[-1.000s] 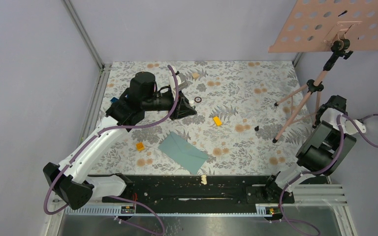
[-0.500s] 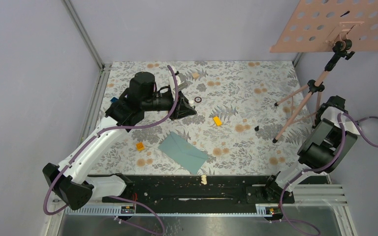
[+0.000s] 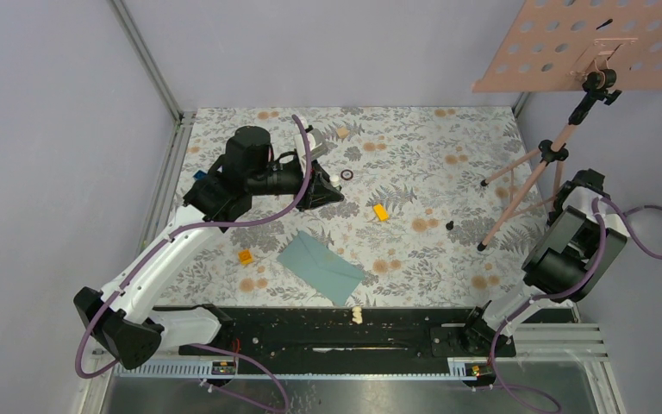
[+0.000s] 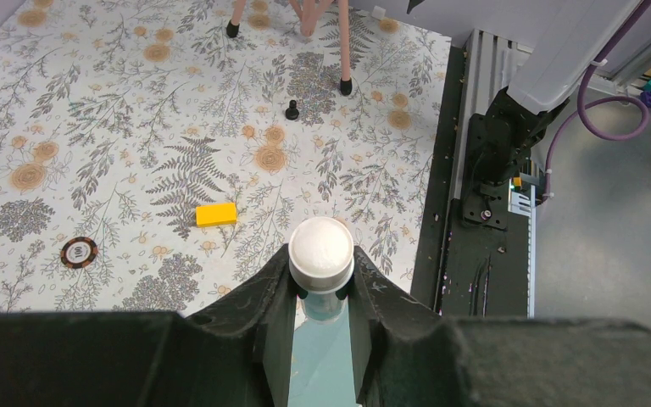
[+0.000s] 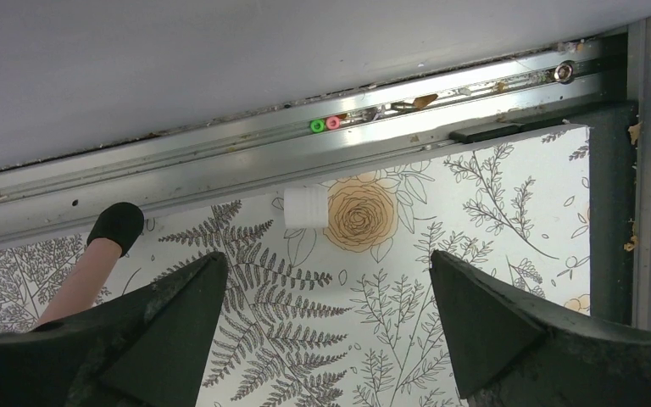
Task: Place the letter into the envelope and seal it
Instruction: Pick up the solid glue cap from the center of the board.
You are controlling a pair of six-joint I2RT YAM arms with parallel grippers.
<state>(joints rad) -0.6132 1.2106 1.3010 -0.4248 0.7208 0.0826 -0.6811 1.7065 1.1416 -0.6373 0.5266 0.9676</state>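
Gripping a white-capped tube (image 4: 321, 252), the left pincer (image 4: 322, 287) hovers upper left; right pincer (image 5: 324, 264) open; letter unseen, envelope (image 3: 321, 267) sealing seemingly pending.

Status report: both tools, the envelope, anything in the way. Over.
Left tool shut on white-capped stick. Right tool open, empty. Envelope flat on table, letter not in view. Nothing on it.

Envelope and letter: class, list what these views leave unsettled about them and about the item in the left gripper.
- Letter: in no view; whether it lies inside the envelope cannot be told.
- Envelope flap: top view too small to show if sealed; left wrist view shows only a strip between the fingers.
- White-capped tube in the left gripper: its body hidden by the fingers.
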